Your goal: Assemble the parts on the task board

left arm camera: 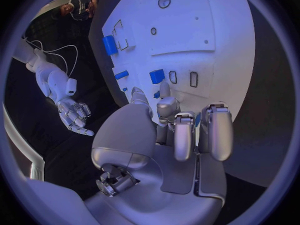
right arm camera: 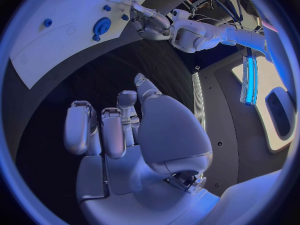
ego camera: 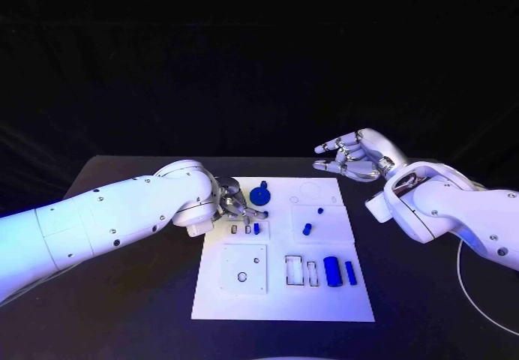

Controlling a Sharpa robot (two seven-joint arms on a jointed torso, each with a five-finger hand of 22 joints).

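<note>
The task board [ego camera: 283, 300] is lying flat in the middle of the black table [ego camera: 130, 300]. It is a white plate with small cut-out slots in it. Little blue parts are sitting on it. A round blue part [ego camera: 261, 196] is sitting near the far edge. Two small blue parts [ego camera: 310, 225] are lying in the middle, close to each other. A fat blue part [ego camera: 332, 271] and a thin blue part [ego camera: 350, 272] are lying side by side near the right edge, next to some slots.

The left hand [ego camera: 232, 207] is reaching down onto the left side of the board, just beside the round blue part. Its fingers [left arm camera: 182, 135] are curling down over the board, close to a small square blue part [left arm camera: 157, 76]. It is not holding anything.

The right hand [ego camera: 352, 156] is hanging in the air past the far right corner of the board, well apart from it. Its fingers [right arm camera: 112, 130] are bending a little and staying apart, and it is holding nothing.

A thin white cable [ego camera: 463, 281] is curving on the table at the right side. Behind the table the room is looking dark and black.
</note>
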